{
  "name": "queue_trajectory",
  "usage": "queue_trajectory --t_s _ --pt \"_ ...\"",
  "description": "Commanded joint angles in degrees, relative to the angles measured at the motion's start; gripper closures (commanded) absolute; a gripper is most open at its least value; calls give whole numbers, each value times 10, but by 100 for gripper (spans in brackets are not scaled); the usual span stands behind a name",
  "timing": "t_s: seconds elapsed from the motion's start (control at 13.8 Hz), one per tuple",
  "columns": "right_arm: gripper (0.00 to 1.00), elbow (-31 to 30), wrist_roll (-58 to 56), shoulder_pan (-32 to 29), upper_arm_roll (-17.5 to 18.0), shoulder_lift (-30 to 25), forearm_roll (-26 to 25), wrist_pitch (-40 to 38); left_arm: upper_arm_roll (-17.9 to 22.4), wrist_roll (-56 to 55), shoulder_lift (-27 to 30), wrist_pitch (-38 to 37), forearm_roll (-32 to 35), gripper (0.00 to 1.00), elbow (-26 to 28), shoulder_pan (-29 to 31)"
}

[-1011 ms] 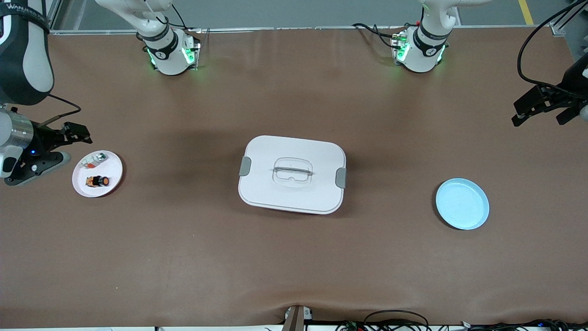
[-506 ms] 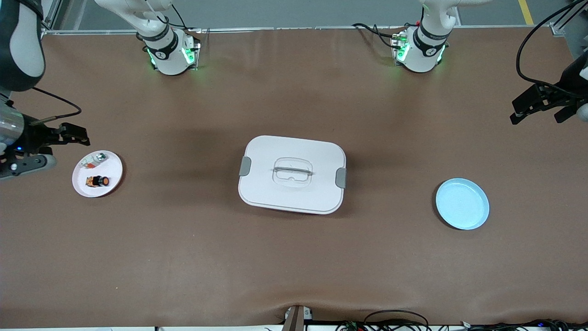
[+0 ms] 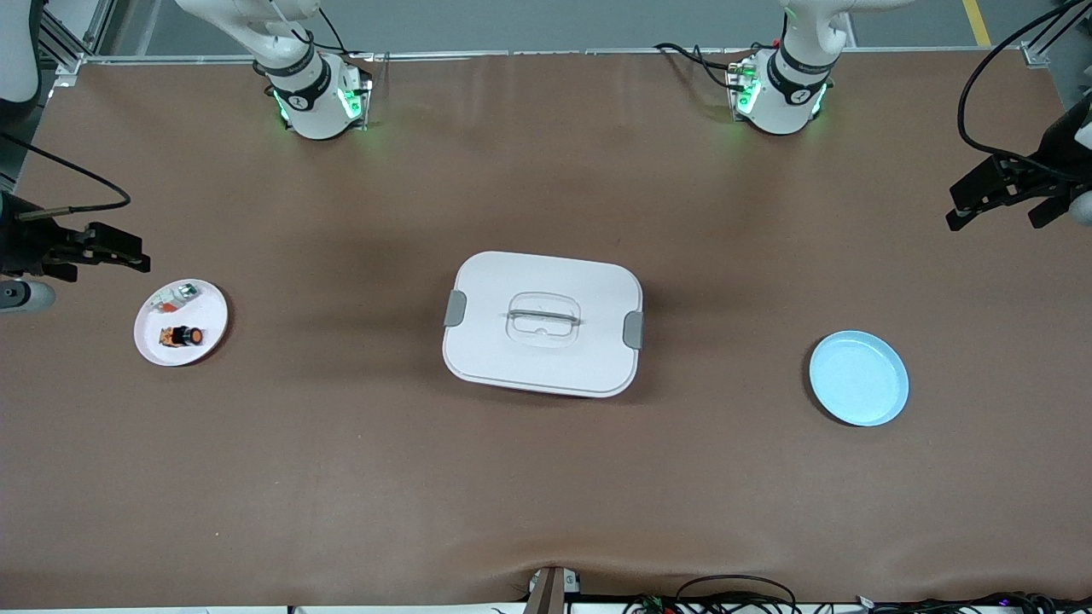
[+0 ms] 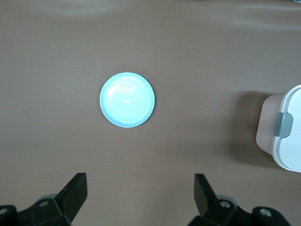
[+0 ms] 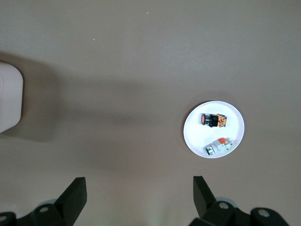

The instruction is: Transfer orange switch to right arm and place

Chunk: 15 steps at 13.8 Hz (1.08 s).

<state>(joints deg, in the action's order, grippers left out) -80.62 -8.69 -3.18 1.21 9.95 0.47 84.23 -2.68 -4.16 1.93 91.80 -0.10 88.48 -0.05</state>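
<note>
Retreating toward its worktop end, the right hand hangs spread and empty near the orange switch, apart from it.

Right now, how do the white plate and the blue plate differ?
The white plate sits toward the right arm's end of the table and holds the orange switch plus a small whitish part; the blue plate sits toward the left arm's end and holds nothing. The blue plate also looks a little larger and lies nearer the front camera. Both are round, shallow and flat on the table.
</note>
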Motion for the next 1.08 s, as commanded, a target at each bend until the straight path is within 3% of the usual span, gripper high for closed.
queue_trajectory --t_s 0.0,0.58,1.01 --pt "0 -1 13 1 -5 -19 -3 -28 0 12 4 -12 -3 0 -6 0" --pt "0 22 6 -17 -7 -31 -5 -70 0 12 4 -13 -3 0 -6 0" --pt "0 27 39 -25 -7 -39 8 -70 0 41 -2 -74 1 0 -6 -2"
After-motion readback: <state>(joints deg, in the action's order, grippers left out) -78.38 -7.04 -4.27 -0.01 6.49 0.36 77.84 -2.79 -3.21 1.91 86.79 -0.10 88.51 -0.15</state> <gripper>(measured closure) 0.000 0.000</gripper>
